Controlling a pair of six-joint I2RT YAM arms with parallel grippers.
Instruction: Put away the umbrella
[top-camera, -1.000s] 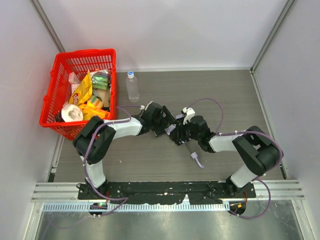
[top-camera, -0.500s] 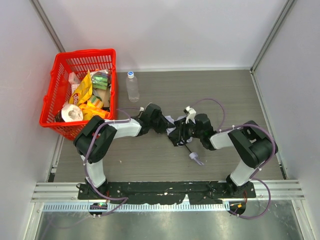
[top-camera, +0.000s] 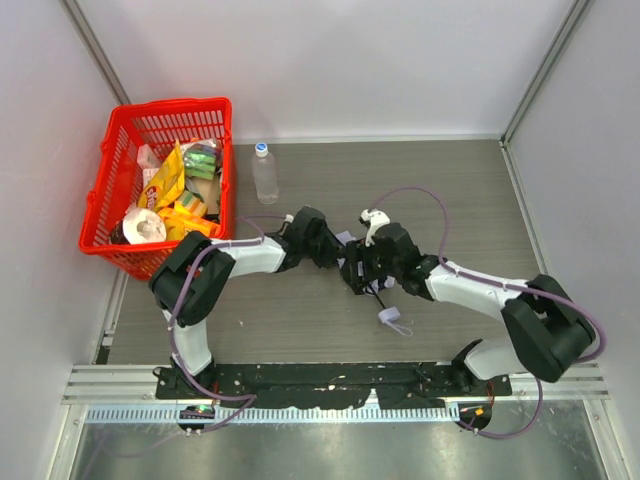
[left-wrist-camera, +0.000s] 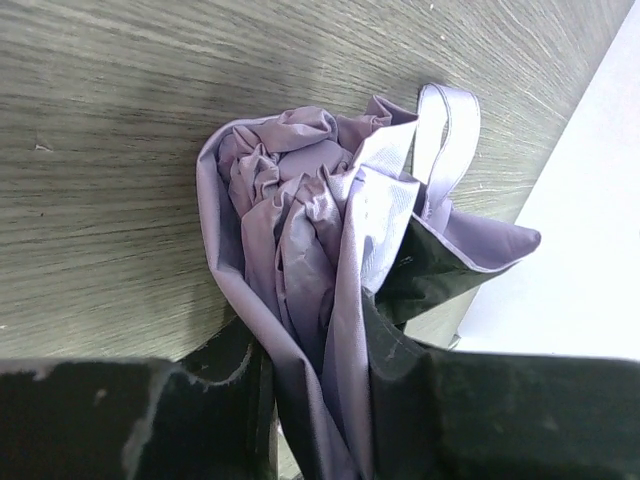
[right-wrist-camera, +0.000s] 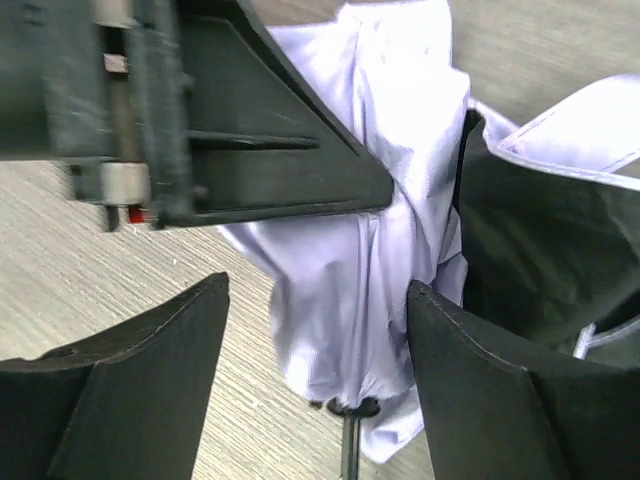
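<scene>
The umbrella's lavender-white canopy lies crumpled on the wood-grain table, mostly hidden between the two grippers in the top view. My left gripper is shut on a fold of this fabric, and a strap loop sticks out past it. My right gripper is open, its fingers standing wide on either side of the canopy where the thin black shaft comes out. The shaft runs to the small handle and strap lying nearer the arm bases.
A red basket full of snack packets and a paper roll stands at the back left. A clear plastic bottle stands upright just right of it. White walls close in the table on three sides.
My left gripper has shut on the canopy fabric. My right gripper has opened wide, and its arm has stretched out to the right. The handle end has shifted slightly.
</scene>
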